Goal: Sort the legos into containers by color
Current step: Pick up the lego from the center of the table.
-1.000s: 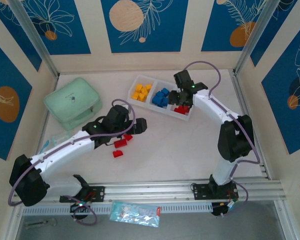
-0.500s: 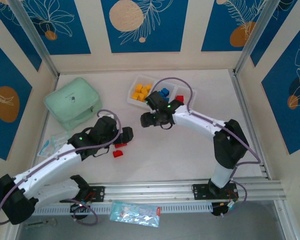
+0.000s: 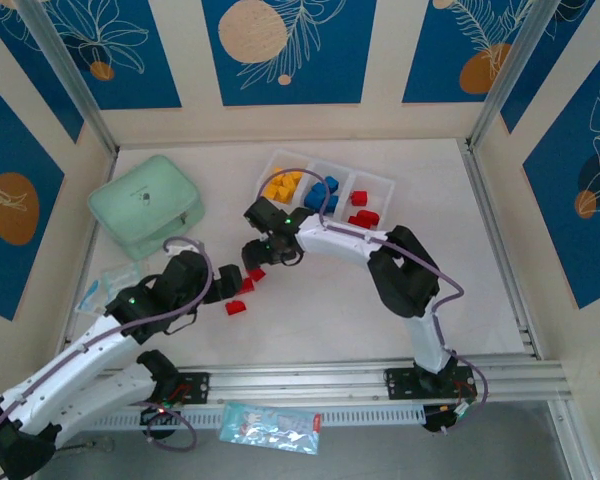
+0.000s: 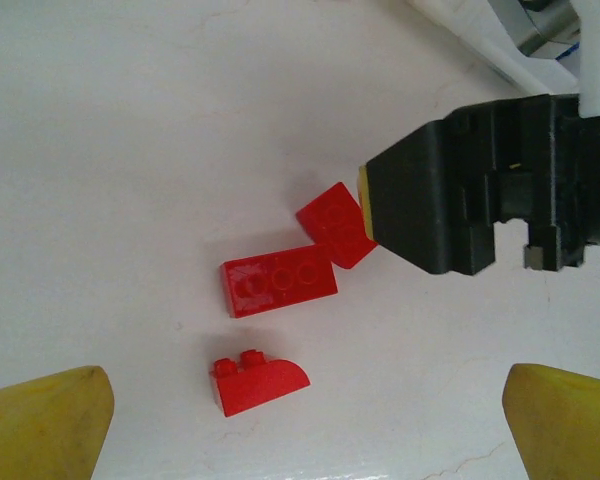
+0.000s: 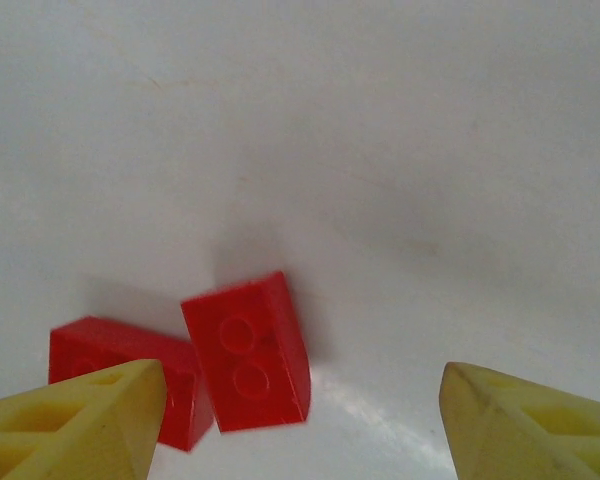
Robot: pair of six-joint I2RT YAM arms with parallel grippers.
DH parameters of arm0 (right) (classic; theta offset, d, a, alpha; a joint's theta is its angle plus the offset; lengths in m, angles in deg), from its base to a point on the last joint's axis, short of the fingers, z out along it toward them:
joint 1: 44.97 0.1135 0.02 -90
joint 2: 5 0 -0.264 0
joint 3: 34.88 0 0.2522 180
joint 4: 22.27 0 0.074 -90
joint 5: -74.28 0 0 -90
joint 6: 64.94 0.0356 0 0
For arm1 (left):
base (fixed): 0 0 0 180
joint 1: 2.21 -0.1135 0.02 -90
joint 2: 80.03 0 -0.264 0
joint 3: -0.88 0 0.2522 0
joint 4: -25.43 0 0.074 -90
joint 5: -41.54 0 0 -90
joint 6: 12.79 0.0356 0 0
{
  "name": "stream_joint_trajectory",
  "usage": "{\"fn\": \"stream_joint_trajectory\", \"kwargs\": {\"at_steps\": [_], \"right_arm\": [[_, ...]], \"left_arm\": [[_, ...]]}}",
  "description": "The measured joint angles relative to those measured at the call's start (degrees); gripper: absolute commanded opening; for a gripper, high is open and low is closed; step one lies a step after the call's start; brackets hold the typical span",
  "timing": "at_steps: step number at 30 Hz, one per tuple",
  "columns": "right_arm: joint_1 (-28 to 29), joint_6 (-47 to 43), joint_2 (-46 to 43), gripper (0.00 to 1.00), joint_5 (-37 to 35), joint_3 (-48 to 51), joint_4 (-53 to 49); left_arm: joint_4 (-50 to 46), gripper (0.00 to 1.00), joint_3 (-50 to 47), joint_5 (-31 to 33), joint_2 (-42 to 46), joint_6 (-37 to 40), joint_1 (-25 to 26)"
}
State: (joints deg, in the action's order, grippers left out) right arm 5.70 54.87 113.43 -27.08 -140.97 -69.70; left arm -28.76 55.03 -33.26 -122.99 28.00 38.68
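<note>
Here, the right pincer (image 5: 295, 400) is released astride a red two-stud lego (image 5: 248, 352) on the bench (image 5: 400, 150), perhaps touching it; the left pincer (image 4: 302, 380) hangs released nearby.

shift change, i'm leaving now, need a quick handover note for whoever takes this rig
Left tool: open, empty, above the loose red legos.
Right tool: open, empty, fingers either side of the sloped red lego.
Also loose on the table: the long red lego and the curved red lego.
Done: the tray holds yellow legos, blue legos and sorted red legos, each colour in its own compartment.
Left: the three loose reds go into the red compartment.
</note>
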Motion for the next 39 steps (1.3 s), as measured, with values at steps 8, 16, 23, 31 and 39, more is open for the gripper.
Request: {"fn": "stream_joint_trajectory", "kwargs": {"at_steps": [8, 16, 23, 31, 39], "right_arm": [[1.14, -0.02, 5.70, 0.76, 0.00, -6.47, -0.52], [2.38, -0.66, 9.68, 0.75, -0.02, -8.00, -2.14], [2.54, -1.01, 10.05, 0.64, -1.81, -8.15, -3.67], [2.69, -1.33, 9.84, 0.48, -4.39, -7.37, -4.22], [2.99, -1.40, 9.29, 0.36, -5.38, -6.95, -5.11]], "left_arm": [[-2.32, 0.99, -0.04, 1.53, 0.92, -0.50, -0.17], [-2.56, 0.99, -0.72, 2.03, 1.40, -1.40, -0.28], [-2.49, 0.99, -0.76, 2.03, 1.31, -1.57, -0.39], [-2.36, 0.99, -0.76, 1.99, 0.42, -1.55, -0.50], [-2.03, 0.99, -0.81, 1.79, 0.09, -1.55, -0.66]]}}
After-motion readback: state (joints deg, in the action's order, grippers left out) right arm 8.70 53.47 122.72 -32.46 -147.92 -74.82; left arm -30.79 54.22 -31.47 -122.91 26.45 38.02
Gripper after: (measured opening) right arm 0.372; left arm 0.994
